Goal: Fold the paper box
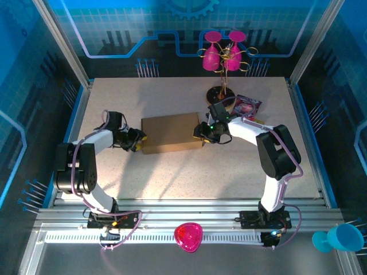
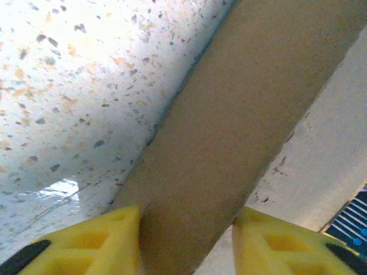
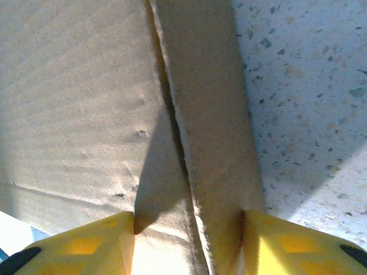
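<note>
1. Left gripper [image 1: 139,139]: jaws straddle the left end of the paper box [image 1: 171,132]; clamped or merely bracketing, cannot tell.
2. Paper box: lies flat at the middle of the table [image 1: 172,183], between both arms.
3. Right gripper [image 1: 202,133]: straddles the right end at a flap seam; grip likewise unclear.

Risk: an unequal squeeze may buckle the cardboard or skid it sideways.

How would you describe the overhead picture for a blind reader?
A flat brown paper box lies on the speckled table, the left tool at its left end and the right tool at its right end.
</note>
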Robot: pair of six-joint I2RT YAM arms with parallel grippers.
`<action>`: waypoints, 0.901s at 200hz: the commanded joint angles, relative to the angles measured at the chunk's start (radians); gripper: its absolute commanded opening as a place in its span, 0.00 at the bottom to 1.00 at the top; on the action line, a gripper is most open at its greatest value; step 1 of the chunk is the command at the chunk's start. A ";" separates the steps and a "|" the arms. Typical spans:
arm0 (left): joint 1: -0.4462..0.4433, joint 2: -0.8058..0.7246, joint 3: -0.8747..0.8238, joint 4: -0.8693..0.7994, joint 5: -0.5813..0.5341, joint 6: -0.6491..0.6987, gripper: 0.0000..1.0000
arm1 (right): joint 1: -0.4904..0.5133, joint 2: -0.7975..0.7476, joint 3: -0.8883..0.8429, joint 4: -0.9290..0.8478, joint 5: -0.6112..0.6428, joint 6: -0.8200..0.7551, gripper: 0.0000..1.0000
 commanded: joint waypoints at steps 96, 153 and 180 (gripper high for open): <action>-0.173 -0.048 -0.070 0.156 0.057 -0.198 0.42 | -0.063 -0.222 -0.222 -0.020 -0.009 -0.045 0.49; -0.170 -0.200 -0.003 -0.052 -0.102 -0.156 0.99 | -0.065 -0.366 -0.190 -0.233 0.281 -0.075 0.69; -0.169 -0.328 0.087 -0.187 -0.214 -0.126 0.99 | -0.068 -0.557 -0.151 -0.316 0.467 -0.156 1.00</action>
